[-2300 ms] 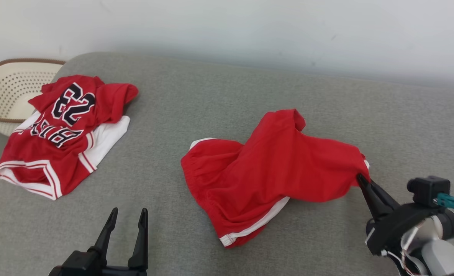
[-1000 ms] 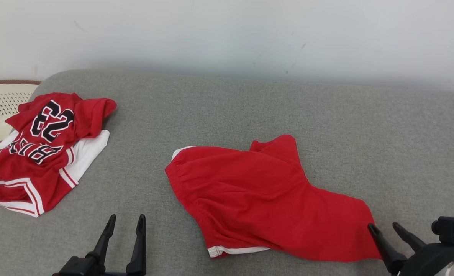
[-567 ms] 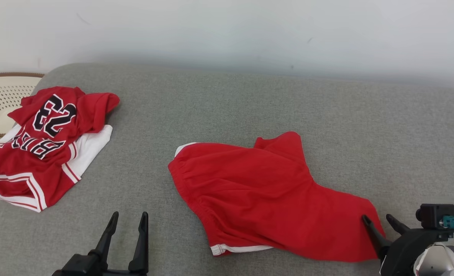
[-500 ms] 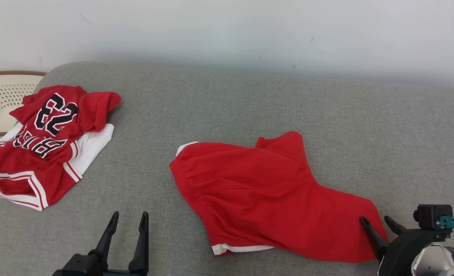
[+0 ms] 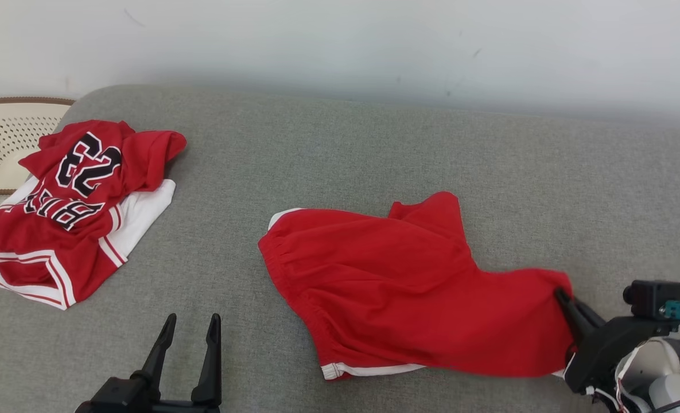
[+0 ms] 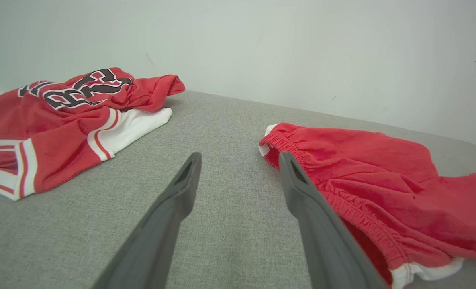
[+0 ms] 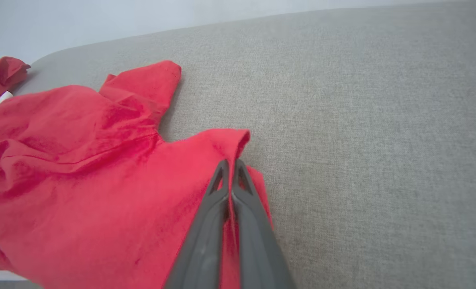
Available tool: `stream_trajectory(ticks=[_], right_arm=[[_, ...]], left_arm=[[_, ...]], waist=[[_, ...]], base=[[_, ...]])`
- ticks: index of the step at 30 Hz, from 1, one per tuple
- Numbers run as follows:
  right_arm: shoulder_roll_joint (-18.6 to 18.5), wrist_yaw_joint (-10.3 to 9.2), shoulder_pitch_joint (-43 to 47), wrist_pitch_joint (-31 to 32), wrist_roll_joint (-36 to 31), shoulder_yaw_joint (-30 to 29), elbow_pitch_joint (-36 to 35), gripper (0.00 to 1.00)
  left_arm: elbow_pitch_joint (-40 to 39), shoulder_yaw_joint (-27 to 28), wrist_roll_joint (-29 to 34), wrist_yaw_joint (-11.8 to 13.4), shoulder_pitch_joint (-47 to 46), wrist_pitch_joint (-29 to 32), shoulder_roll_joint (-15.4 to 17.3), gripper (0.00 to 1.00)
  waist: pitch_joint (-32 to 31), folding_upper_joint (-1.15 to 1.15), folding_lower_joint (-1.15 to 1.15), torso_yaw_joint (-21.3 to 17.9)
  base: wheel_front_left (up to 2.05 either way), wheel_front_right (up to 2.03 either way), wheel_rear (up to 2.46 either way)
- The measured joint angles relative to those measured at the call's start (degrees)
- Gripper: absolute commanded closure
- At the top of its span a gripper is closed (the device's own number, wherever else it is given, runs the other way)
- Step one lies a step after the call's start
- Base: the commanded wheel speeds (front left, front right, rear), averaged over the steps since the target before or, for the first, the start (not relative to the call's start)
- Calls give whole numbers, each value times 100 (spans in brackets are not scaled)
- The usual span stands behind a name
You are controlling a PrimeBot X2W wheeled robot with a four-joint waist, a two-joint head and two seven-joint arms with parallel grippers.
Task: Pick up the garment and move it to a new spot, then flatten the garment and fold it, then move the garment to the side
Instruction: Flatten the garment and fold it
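The garment is a pair of red shorts with white trim, lying spread on the grey cushion right of centre. My right gripper is shut on the garment's right leg hem; in the right wrist view the two fingers press together with red cloth pinched at the gripper. My left gripper stands open at the lower left, over bare cushion. In the left wrist view that gripper has its right finger close beside the shorts' elastic waistband, not touching it.
A red jersey with black number 23 lies on a white cloth at the cushion's left end, also seen in the left wrist view as the jersey. A cream perforated basket sits beyond the left edge. A pale wall runs behind.
My right gripper, open beside the hem a second ago, has closed on the garment's right leg hem and bunched it slightly. The head camera shifted a little. The left gripper stayed put.
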Motion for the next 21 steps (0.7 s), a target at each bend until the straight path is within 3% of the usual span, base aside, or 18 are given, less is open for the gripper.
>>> stream_trajectory(ticks=[11, 17, 21], right_arm=[[47, 0, -832, -67, 163, 41, 289, 100], [218, 0, -1528, 4, 432, 240, 1121, 100], [233, 0, -2023, -263, 443, 365, 1824, 100]], left_arm=[[7, -67, -11, 10, -26, 0, -1, 0], [48, -190, -32, 7, -75, 0, -1, 0], [71, -258, -43, -3, -84, 0, 0, 0]], waist=[[15, 0, 0, 38], [2, 0, 0, 165], [-3, 0, 0, 270]], base=[[0, 0, 0], [0, 0, 0], [0, 0, 0]])
